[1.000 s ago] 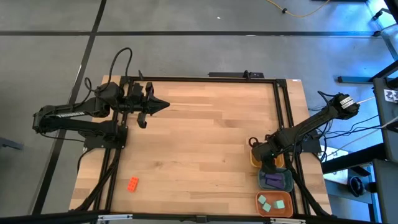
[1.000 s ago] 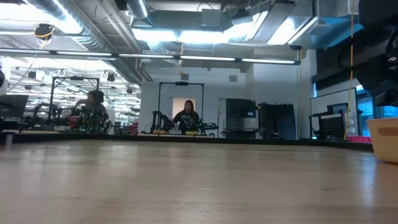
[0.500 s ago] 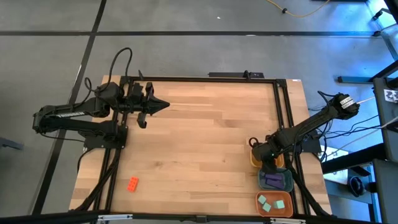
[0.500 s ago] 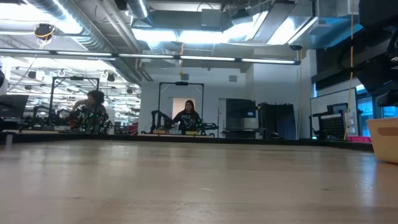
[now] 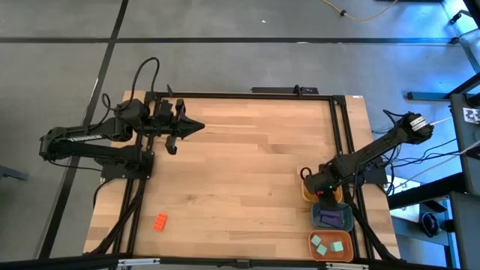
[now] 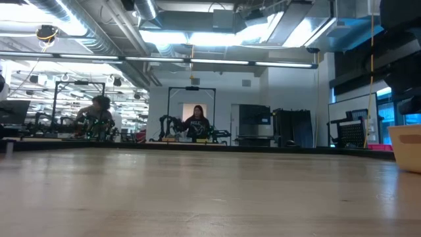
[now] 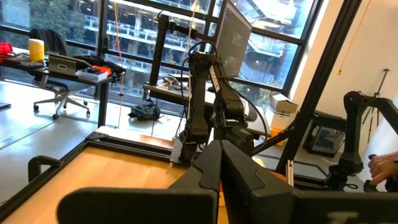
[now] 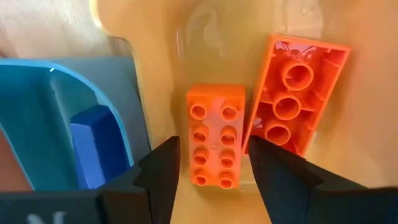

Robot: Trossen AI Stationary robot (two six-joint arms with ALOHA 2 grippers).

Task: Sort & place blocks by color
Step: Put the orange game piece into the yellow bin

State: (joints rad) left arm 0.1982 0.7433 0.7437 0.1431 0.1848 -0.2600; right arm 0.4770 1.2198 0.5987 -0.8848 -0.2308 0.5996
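The yellow tray [image 8: 323,25] holds 2 orange blocks [image 8: 215,134]; the right gripper [image 8: 212,163] hovers half open over them. Beside it, the blue-grey tray [image 5: 332,217] holds purple blocks [image 5: 328,218]. 1 orange block [image 5: 160,221] lies on the tabletop [image 5: 240,172]. The left gripper [image 5: 196,126] is pinched closed.

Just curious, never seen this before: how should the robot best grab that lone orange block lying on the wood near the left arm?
Probably from straight above: the orange block lies flat and alone on the table, so fingers could close across its narrow width, on its long sides.
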